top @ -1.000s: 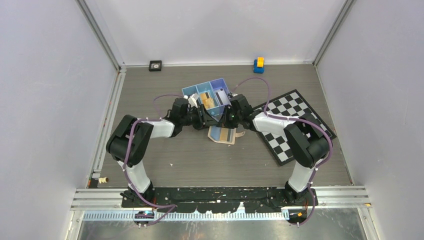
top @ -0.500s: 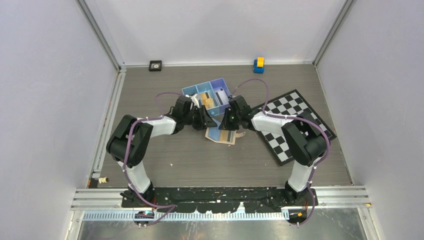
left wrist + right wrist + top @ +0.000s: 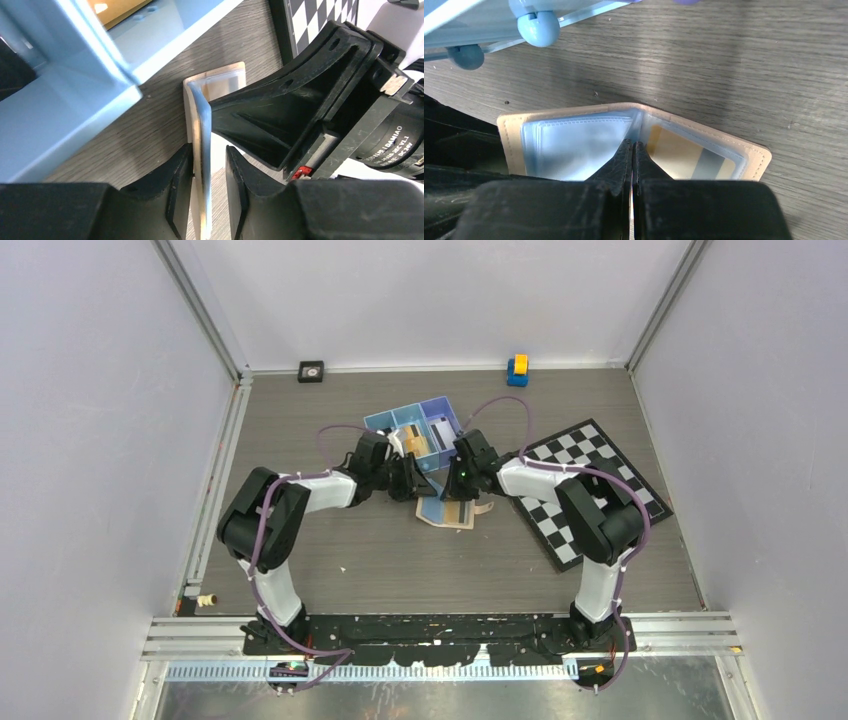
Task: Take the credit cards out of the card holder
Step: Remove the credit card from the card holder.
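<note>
One orange-tan credit card with a grey stripe (image 3: 679, 155) shows behind clear plastic in the tan leather-like folding card holder (image 3: 574, 145). The holder lies open on the grey wood-grain table (image 3: 724, 65), just beside the blue plastic compartment tray (image 3: 75, 100). The right gripper (image 3: 632, 149), fingers pressed together, bears down on the fold. The left gripper (image 3: 209, 160) straddles a pale upright leaf (image 3: 202, 120), card or sleeve I cannot tell, with its fingers narrowly parted. It would be best to pinch card edge only, then draw along the pocket against the pinned fold.
</note>
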`<state>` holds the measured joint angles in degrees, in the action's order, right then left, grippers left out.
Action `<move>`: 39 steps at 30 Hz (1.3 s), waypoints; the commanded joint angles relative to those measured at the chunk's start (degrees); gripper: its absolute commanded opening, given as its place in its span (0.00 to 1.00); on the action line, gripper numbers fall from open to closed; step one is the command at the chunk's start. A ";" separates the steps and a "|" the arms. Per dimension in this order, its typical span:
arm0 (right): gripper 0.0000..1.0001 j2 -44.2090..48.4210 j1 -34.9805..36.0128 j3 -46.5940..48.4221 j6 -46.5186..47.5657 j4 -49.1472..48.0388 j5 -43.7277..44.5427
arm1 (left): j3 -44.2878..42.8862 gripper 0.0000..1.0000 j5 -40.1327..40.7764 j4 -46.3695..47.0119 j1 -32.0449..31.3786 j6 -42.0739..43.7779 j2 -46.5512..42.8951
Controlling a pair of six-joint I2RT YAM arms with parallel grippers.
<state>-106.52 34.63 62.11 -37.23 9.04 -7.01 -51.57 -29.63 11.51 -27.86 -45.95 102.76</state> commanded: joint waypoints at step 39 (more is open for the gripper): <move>0.78 33.99 -6.59 -26.23 -9.21 -30.30 0.65 | 22.66 0.00 3.98 27.06 7.52 -13.14 -35.97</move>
<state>-72.77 29.32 36.77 -43.40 -13.21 -2.02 -29.98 -26.98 31.42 -21.12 -57.41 69.25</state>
